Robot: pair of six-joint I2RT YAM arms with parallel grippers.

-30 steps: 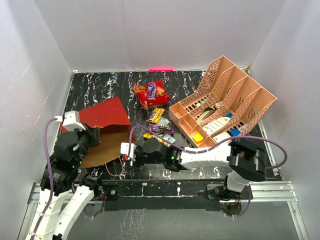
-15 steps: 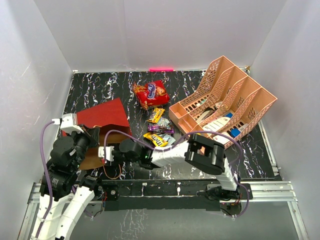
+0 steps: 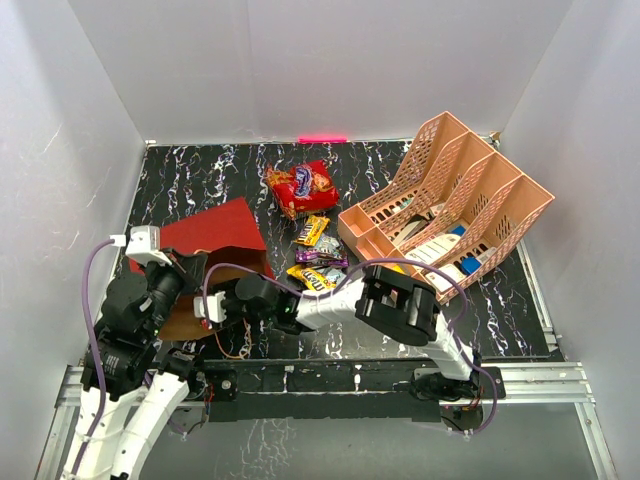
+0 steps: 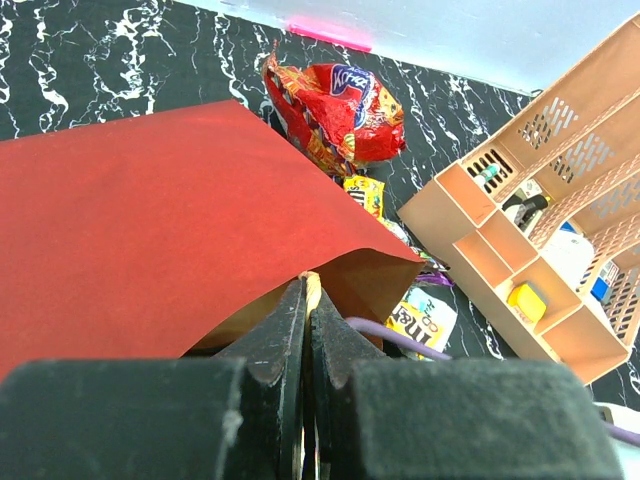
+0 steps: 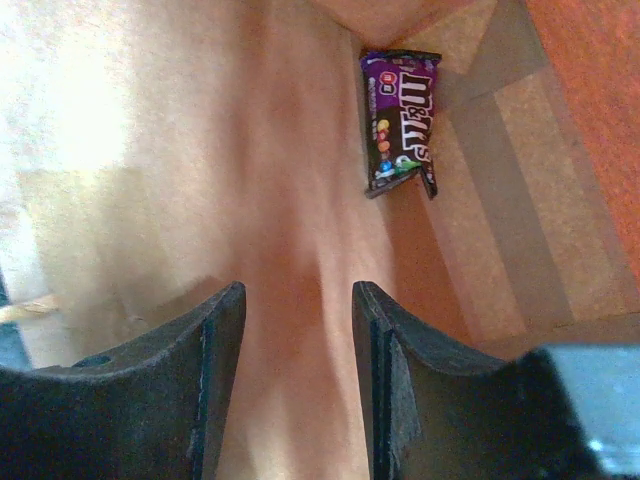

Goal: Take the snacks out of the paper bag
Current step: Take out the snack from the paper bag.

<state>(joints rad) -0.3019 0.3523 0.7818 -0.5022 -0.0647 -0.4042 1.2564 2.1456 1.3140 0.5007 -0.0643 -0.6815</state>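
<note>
The paper bag (image 3: 205,228) lies on its side at the left, red outside, its mouth facing me. My left gripper (image 4: 311,292) is shut on the upper edge of the bag (image 4: 150,210) at the tan handle and holds the mouth open. My right gripper (image 3: 207,305) reaches into the mouth; in its wrist view it (image 5: 295,300) is open and empty over the brown inside of the bag (image 5: 240,150). A purple candy packet (image 5: 402,122) lies deeper inside, ahead of the fingers. The red-orange chip bag (image 3: 300,187) and several candy packets (image 3: 318,255) lie outside on the table.
The peach lattice organizer (image 3: 450,200) stands at the right with cards and a yellow block in it. The right arm's purple cable (image 4: 400,335) crosses the bag mouth. A yellow candy packet (image 4: 425,318) lies just outside the mouth. White walls enclose the table.
My right arm has swung left across the table and pushed its gripper into the bag's mouth. My left gripper keeps hold of the bag's edge and has shifted slightly.
</note>
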